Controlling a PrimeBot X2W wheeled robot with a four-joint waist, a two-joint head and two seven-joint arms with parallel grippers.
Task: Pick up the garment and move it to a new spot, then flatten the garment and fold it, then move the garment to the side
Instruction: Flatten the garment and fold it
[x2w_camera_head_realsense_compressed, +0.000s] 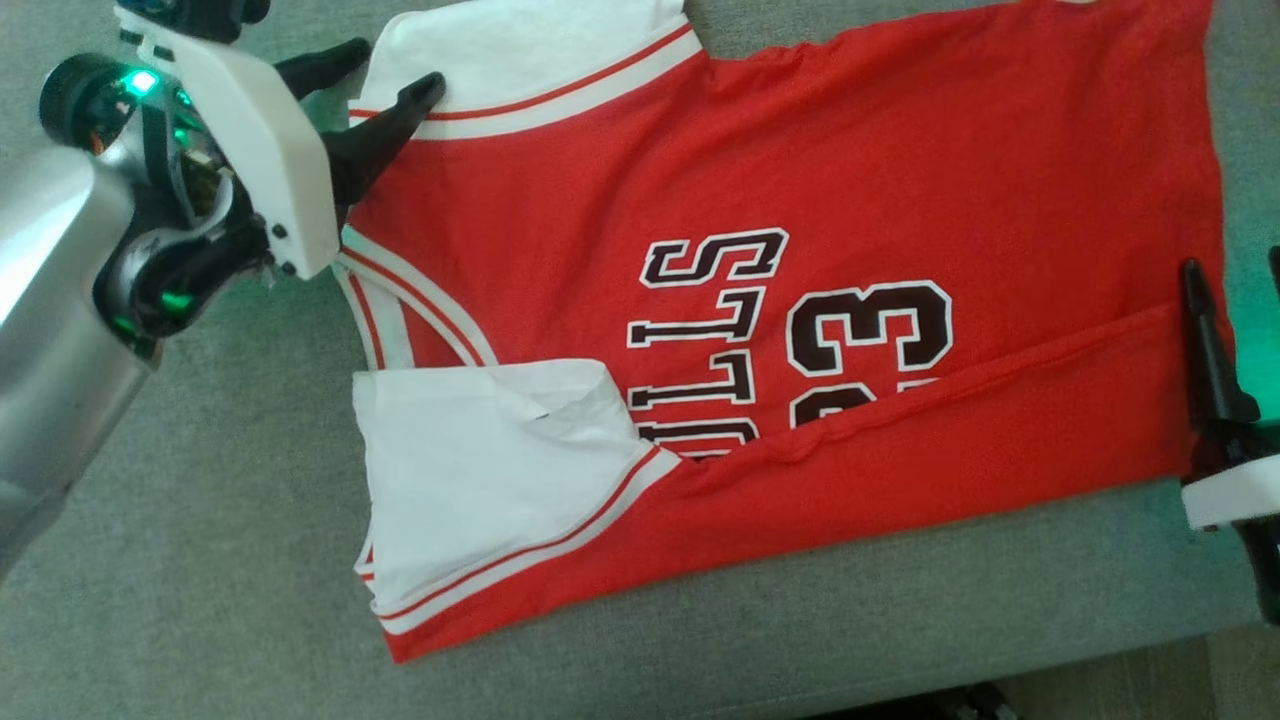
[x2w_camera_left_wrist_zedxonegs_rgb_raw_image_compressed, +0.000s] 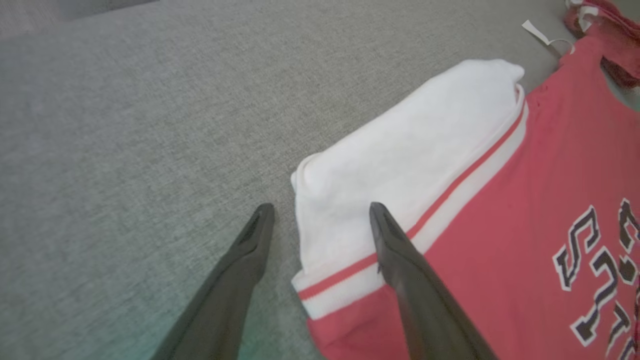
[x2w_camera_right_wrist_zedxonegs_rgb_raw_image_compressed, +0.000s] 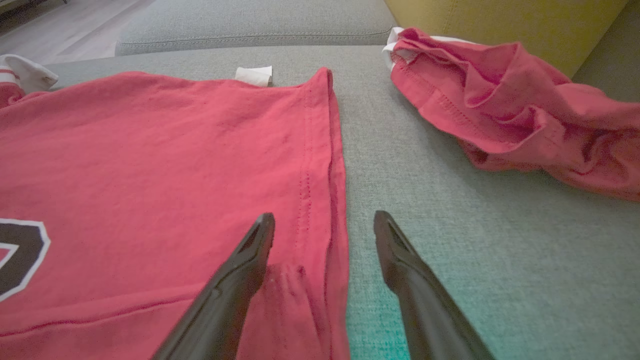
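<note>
A red garment (x2w_camera_head_realsense_compressed: 800, 160) with white sleeves and black lettering lies spread on the grey cushion (x2w_camera_head_realsense_compressed: 200, 500). Its near long side is folded over the lettering. My left gripper (x2w_camera_head_realsense_compressed: 390, 80) stands open at the far white sleeve (x2w_camera_head_realsense_compressed: 520, 50); in the left wrist view its fingers (x2w_camera_left_wrist_zedxonegs_rgb_raw_image_compressed: 395, 250) straddle that sleeve's (x2w_camera_left_wrist_zedxonegs_rgb_raw_image_compressed: 400, 150) edge, one over the cloth, one over the cushion. My right gripper (x2w_camera_head_realsense_compressed: 1235, 280) is open at the hem; in the right wrist view it (x2w_camera_right_wrist_zedxonegs_rgb_raw_image_compressed: 324, 219) straddles the garment's (x2w_camera_right_wrist_zedxonegs_rgb_raw_image_compressed: 150, 150) stitched edge.
A second red cloth (x2w_camera_right_wrist_zedxonegs_rgb_raw_image_compressed: 510, 110) lies crumpled beyond the hem, against a yellow backrest (x2w_camera_right_wrist_zedxonegs_rgb_raw_image_compressed: 500, 20). A white tag (x2w_camera_right_wrist_zedxonegs_rgb_raw_image_compressed: 254, 75) sticks out at the garment's far side. The cushion's front edge and floor (x2w_camera_head_realsense_compressed: 1150, 680) are near at the lower right.
</note>
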